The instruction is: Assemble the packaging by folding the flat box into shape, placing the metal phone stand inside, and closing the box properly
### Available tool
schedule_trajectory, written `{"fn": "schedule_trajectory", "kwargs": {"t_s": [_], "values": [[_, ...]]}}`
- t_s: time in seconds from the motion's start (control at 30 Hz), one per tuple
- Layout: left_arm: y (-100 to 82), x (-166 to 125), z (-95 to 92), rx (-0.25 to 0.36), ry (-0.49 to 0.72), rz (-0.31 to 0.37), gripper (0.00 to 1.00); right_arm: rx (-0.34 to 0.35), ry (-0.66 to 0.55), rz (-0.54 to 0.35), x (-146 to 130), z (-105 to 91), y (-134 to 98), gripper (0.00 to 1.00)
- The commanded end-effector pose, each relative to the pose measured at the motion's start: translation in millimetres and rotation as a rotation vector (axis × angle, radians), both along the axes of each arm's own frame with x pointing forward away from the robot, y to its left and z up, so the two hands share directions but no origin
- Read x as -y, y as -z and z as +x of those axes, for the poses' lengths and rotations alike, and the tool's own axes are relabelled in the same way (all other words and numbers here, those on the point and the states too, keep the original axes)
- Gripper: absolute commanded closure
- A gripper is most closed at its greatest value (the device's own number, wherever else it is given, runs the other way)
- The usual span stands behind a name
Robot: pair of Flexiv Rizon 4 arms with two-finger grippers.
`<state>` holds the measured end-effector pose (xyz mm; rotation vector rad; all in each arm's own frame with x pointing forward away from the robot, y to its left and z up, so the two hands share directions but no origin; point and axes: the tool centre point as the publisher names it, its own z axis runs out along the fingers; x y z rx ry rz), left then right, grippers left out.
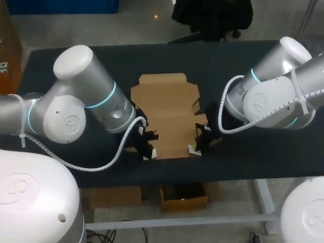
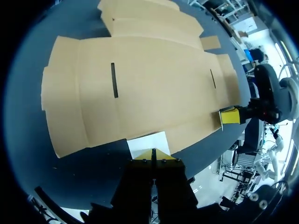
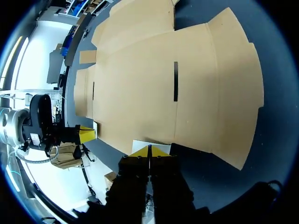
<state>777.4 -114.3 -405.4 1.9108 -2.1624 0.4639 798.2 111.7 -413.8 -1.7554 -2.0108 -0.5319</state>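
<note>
Flat box [image 1: 169,114] lies unfolded at the middle of the dark table [image 1: 253,152], flaps spread, its long near edge toward the robot.

From above, the left arm [image 1: 76,101] comes in from the left and the right arm [image 1: 278,93] from the right. Each is bent at the elbow and angled down, with one wrist at each near corner of the box. The wrists hide most of the fingers in this view.

The wrist cameras show what the head view cannot. The left gripper [image 2: 153,153] has its two yellow tips pressed together with nothing seen between them. It hangs at the cardboard's near edge, just over a small white patch [image 2: 148,141]; whether the tips touch the patch cannot be told. The right gripper [image 3: 149,150] is the same, tips together, over a second white patch [image 3: 144,141] at the box's near edge on its own side.

Each wrist view also catches the other arm's gripper across the box, a yellow tip at the opposite near corner.

Two thin dark slots [image 2: 113,80] in the main panel, one toward each side, show plainly from the wrists but cannot be made out from above.
</note>
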Motion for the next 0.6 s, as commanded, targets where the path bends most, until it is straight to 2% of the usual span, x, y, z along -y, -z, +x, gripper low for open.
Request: {"fn": "schedule_trajectory", "kwargs": {"t_s": [0.03,0.6], "values": [[-14.8,-4,-4.5,0.011,-0.007,0.021,1.00,0.029,0.016,0.008,13,-10.9,-17,1.00],[-53.3,-33,2.9,0.060,-0.011,0.010,1.00,0.085,0.069,0.060,44,-12.9,-39,1.00]]}}
